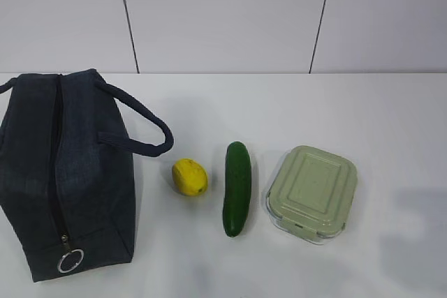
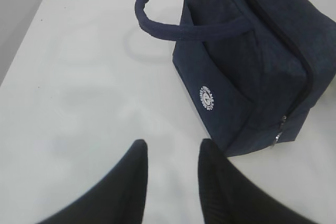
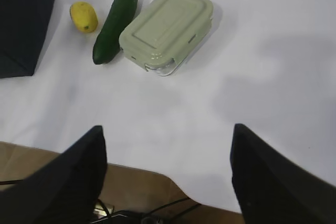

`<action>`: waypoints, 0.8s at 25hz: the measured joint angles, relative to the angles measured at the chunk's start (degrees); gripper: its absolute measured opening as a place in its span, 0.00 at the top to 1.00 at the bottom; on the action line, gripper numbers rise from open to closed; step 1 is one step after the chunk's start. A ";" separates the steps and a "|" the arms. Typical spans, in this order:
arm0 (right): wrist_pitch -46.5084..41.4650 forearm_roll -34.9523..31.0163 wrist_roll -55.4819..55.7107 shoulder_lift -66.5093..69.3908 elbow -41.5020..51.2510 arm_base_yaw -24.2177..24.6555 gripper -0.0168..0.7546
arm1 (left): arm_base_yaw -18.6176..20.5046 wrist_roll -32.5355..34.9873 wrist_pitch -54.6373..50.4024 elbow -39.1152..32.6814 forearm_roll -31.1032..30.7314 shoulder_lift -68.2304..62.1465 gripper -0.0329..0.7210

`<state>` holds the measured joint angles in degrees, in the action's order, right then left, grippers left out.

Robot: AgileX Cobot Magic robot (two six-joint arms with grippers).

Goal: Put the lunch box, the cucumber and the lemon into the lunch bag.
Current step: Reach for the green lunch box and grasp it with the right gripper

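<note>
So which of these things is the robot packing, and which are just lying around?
For the job: lunch bag, still zipped; lemon; cucumber; lunch box.

Just lying around: nothing else on the white table; only some cables below its edge.

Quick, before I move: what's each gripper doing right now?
Left gripper: open, narrow gap, holding nothing, above the table beside the lunch bag.
Right gripper: wide open, empty.
</note>
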<state>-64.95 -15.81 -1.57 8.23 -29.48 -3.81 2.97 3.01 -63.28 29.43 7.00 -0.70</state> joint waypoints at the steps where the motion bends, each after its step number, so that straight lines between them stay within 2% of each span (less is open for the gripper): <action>1: 0.00 -0.51 0.35 1.06 -0.29 0.00 0.29 | 0.00 0.00 0.00 0.00 0.00 0.00 0.64; 6: 0.43 -3.85 1.57 7.40 -2.53 0.00 0.29 | 0.00 0.00 0.00 0.00 0.00 0.00 0.64; 12: 1.97 -6.32 9.05 15.34 -3.03 0.00 0.29 | 0.00 0.00 0.00 0.00 0.00 0.00 0.64; 20: 5.64 -12.51 10.00 25.28 -3.03 0.00 0.29 | 0.00 0.00 0.00 0.00 0.00 0.00 0.64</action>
<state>-59.30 -28.32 8.43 33.51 -32.51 -3.81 2.97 3.01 -63.28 29.43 7.00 -0.70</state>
